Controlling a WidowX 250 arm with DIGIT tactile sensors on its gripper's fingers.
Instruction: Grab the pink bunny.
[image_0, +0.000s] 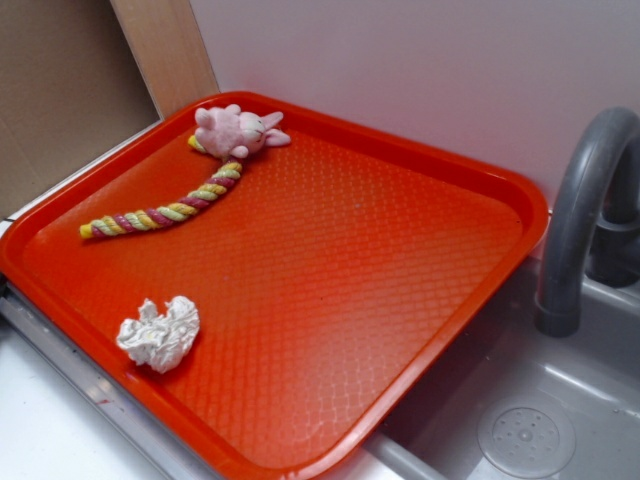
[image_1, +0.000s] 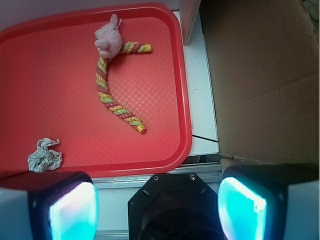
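Note:
The pink bunny (image_0: 236, 130) lies at the far left corner of the red tray (image_0: 420, 300), resting on one end of a twisted yellow-pink-green rope (image_0: 165, 212). In the wrist view the bunny (image_1: 108, 39) is near the top, far ahead of my gripper (image_1: 157, 207). The gripper is open and empty, its two pads wide apart, held high over the tray's edge and the white counter. The gripper does not show in the exterior view.
A crumpled white paper wad (image_0: 160, 333) lies near the tray's front left (image_1: 44, 156). A grey sink with faucet (image_0: 580, 220) is to the right. Cardboard (image_1: 265, 80) and a wooden board (image_0: 165, 50) stand beside the tray.

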